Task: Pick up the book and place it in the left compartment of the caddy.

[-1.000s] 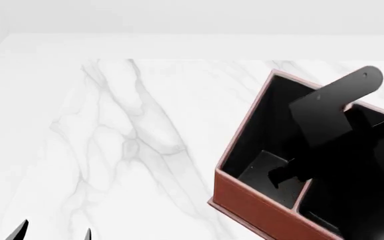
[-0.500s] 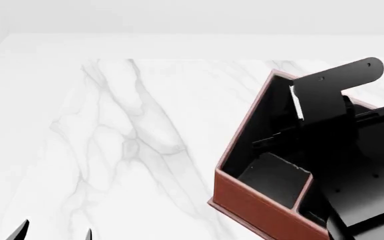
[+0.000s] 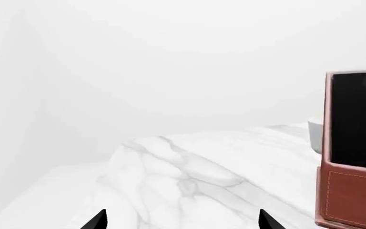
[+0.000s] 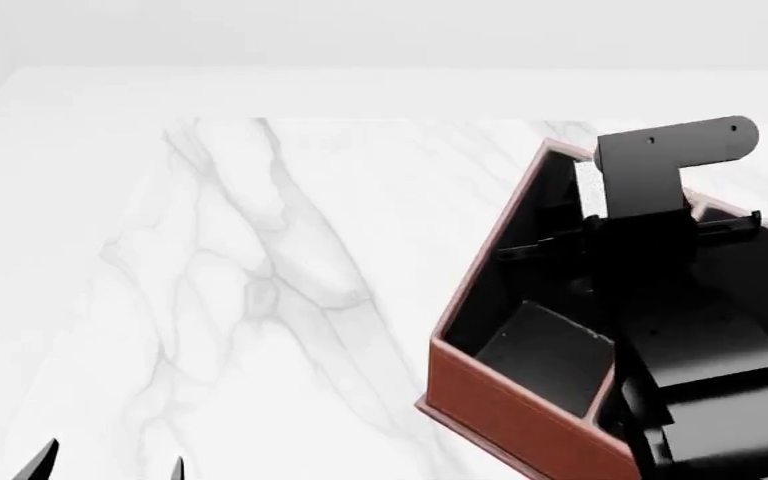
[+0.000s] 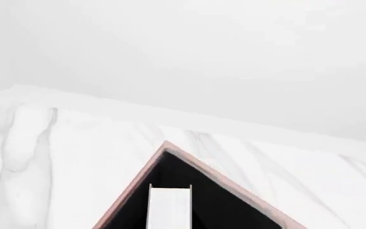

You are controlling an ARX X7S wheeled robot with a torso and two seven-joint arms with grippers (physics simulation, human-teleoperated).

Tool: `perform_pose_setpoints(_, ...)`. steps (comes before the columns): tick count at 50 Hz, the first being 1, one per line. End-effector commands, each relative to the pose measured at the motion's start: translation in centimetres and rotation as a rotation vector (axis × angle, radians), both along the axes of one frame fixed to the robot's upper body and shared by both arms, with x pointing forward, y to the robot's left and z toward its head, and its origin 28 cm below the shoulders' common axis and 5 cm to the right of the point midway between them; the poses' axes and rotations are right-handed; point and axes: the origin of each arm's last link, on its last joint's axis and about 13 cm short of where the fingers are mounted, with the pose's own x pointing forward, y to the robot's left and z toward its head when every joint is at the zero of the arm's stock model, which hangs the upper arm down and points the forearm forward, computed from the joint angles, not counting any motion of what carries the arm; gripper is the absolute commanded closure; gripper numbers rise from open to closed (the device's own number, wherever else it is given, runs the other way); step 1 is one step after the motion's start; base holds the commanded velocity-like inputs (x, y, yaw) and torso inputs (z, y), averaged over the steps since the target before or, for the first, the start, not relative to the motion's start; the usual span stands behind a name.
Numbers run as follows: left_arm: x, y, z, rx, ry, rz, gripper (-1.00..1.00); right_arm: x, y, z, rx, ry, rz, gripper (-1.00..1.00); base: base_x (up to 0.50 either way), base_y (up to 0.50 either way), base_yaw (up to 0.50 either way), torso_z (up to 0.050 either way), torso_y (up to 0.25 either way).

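Observation:
The reddish-brown caddy (image 4: 491, 405) stands at the right of the marble table. My right arm reaches down over it. The book (image 4: 588, 190) shows only its white page edges, upright at the far end of the left compartment (image 4: 538, 350), whose floor lies bare nearer me. In the right wrist view the book (image 5: 169, 207) stands dead centre inside the caddy's pink-rimmed corner (image 5: 138, 179). My right gripper (image 4: 598, 215) seems shut on it; its black fingers merge with the lining. The left gripper (image 4: 111, 468) hangs open at the table's near left, its jaws (image 3: 181, 222) wide apart and empty.
White marble table (image 4: 251, 280) stretches left of the caddy, with a pale wall behind it. In the left wrist view the caddy's wall (image 3: 351, 200) is at the right, and a small pale rounded object (image 3: 314, 134) peeks out behind it.
The right arm has swung over the caddy: its black plate went from tilted to level, and the book's white edge came into view and shifted toward the far corner. The left gripper stayed put.

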Motion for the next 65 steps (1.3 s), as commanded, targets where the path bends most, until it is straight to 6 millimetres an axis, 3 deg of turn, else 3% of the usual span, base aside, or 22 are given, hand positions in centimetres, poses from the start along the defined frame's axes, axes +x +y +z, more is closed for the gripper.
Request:
perform_pose_setpoints(1,0.0,0.0,0.0,0.001,-0.001,-0.001,-1.00,1.4,0.3,-0.3,0.060,-0.004,-0.002,1.00,0.00,0.00,0.00,0.000,0.010)
perform_pose_setpoints(30,-0.1,-0.1,0.0,0.004,-0.004,-0.004,-1.00,4.0,1.0,-0.7,0.327,0.003,-0.077,1.00,0.00,0.00,0.00,0.000,0.001)
perform_pose_setpoints(44,-0.1,0.0,0.0,0.003,-0.003,-0.004,-1.00,4.1,1.1,-1.7,0.289,0.050,-0.224,1.00,0.00,0.00,0.00,0.001,0.001)
perform_pose_setpoints(54,-0.1,0.0,0.0,0.001,-0.004,-0.004,-1.00,4.3,2.3,-1.7,0.248,0.064,-0.220,1.00,0.00,0.00,0.00,0.000,0.001)
perform_pose_setpoints(55,-0.1,0.0,1.1,0.002,-0.004,-0.005,-1.00,4.3,2.5,-1.6,0.250,0.068,-0.207,1.00,0.00,0.00,0.00,0.000,0.010)
perform_pose_setpoints(58,0.0,0.0,1.6,0.002,-0.004,-0.004,-1.00,4.3,2.8,-1.7,0.242,0.077,-0.208,1.00,0.00,0.00,0.00,0.000,0.000)
perform_pose_setpoints(60,-0.1,0.0,0.2,0.002,-0.004,-0.004,-1.00,4.3,3.0,-1.7,0.244,0.085,-0.203,1.00,0.00,0.00,0.00,0.000,0.000)
perform_pose_setpoints(65,0.0,0.0,1.6,0.002,-0.004,-0.004,-1.00,4.2,3.2,-2.0,0.255,0.104,-0.202,1.00,0.00,0.00,0.00,0.000,0.002)
